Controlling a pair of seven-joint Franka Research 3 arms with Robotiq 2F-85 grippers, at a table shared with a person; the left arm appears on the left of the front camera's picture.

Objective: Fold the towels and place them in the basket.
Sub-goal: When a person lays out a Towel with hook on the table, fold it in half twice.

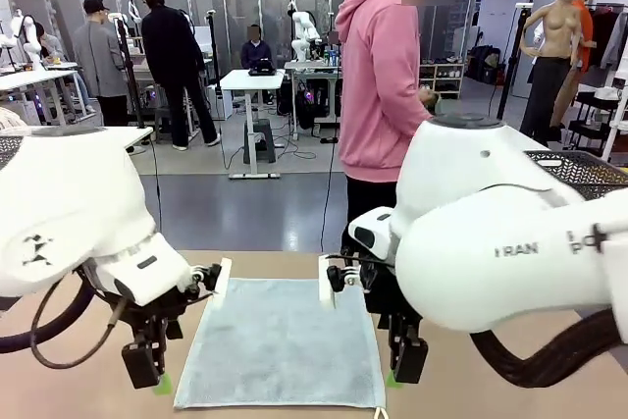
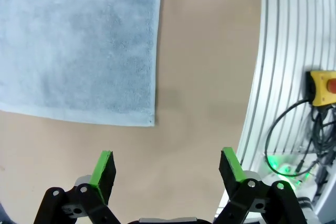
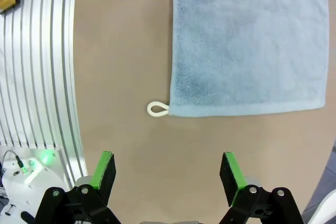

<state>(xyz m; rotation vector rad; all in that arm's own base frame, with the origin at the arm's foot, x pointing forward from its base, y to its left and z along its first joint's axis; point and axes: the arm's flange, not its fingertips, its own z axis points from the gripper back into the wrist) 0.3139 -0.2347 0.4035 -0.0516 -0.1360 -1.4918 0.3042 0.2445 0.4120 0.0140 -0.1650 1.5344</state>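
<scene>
On the table point(image 2: 199, 77) lies one towel point(image 1: 280, 340), between two grippers. Both the left gripper point(image 2: 167, 158) and the right gripper point(image 3: 167, 158) stand wide apart, empty. Right wrist view shows the towel's white loop point(image 3: 157, 109).

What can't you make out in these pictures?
Front view: the dark mesh surface at far right is mostly hidden by the right arm and cut by the picture's edge; what it is, I cannot tell.
Left wrist view: the towel is cut off by the top and left edges.
Right wrist view: the towel runs past the top edge.
</scene>
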